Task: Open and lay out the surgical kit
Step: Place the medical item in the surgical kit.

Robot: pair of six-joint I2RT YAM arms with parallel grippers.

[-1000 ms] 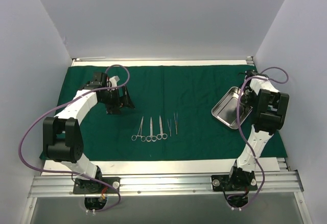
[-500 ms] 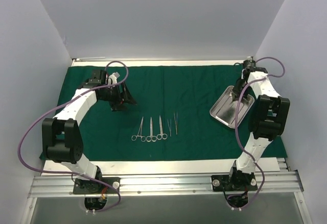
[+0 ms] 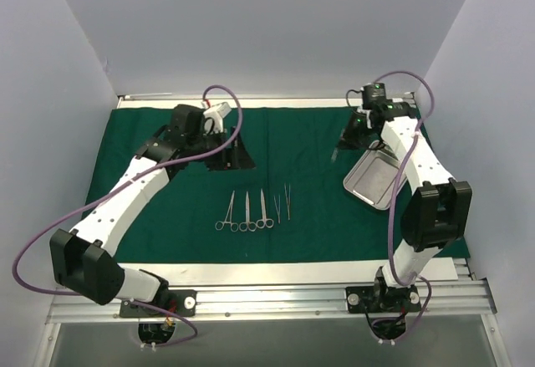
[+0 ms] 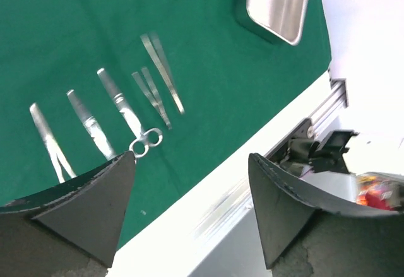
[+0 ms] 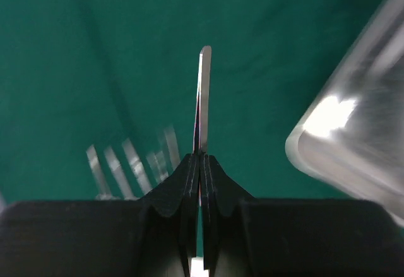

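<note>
Green drape point(image 3: 150, 216) covers the table point(image 3: 276, 273) nearly edge to edge. My left gripper point(image 3: 234, 156) gapes empty beyond the instrument row point(image 3: 251, 212); my right gripper point(image 5: 201, 157) pinches one thin blade point(image 5: 203, 94) near the tray point(image 3: 376, 179), by the right edge.

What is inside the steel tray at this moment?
The steel tray looks empty: bare shiny floor in the top and left wrist views. The right arm crosses one side of it from above, so that strip is hidden.
</note>
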